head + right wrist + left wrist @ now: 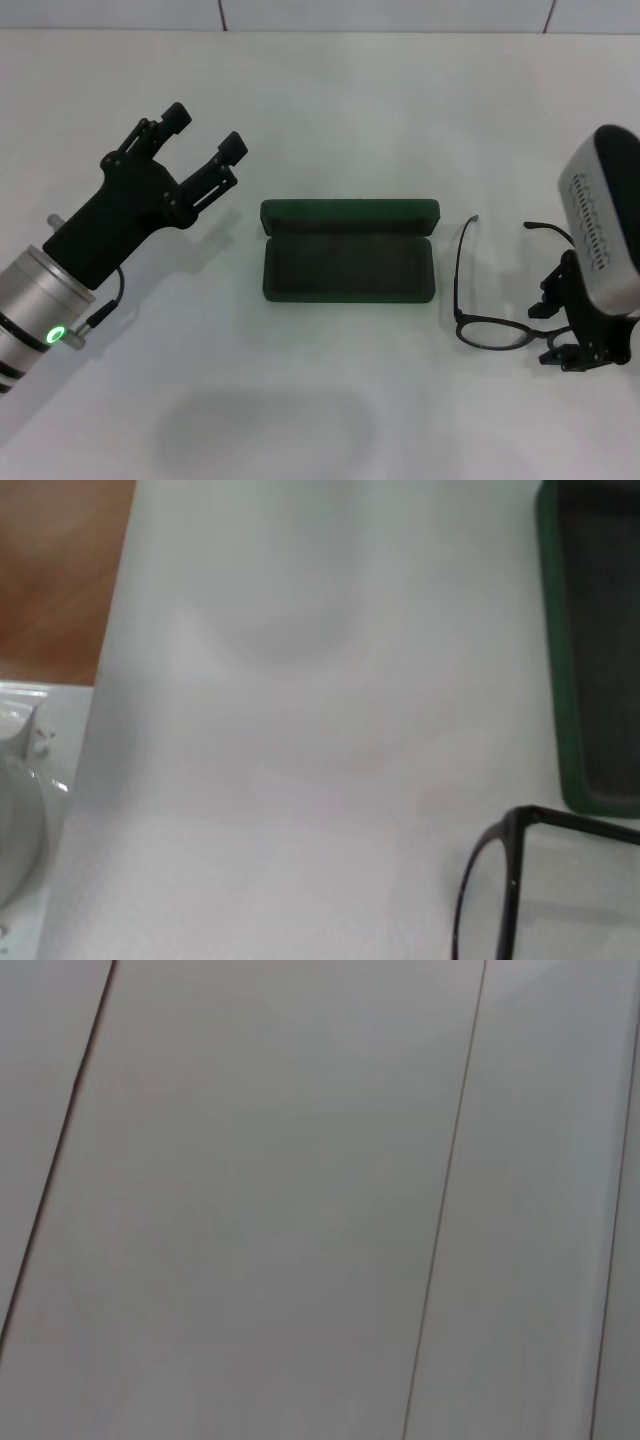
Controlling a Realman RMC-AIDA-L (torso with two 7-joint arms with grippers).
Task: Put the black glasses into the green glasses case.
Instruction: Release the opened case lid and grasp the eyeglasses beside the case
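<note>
A dark green rectangular hinged glasses case point(349, 252) with rounded corners lies open at the centre of the head view on the white table point(330, 120), its matte felt-like lining facing up and its lid standing along the far edge. Just to its right, in the right-middle of the frame, sit the thin black-framed glasses point(490, 300) with rounded clear lenses; the temple arms are unfolded and run toward the top of the frame, the lens front nearest the lower edge. Glasses and case lie close but apart.

The right gripper point(565, 345) is low at the right edge of the head view, at the right end of the glasses' frame; its black fingers show below the white wrist housing, spread apart, but whether they touch the frame cannot be told. The right wrist view shows one lens rim at lower right and the case's edge at upper right.

The left gripper point(205, 135) hovers at upper left of the head view, fingers spread apart, holding nothing, well clear of the case.
</note>
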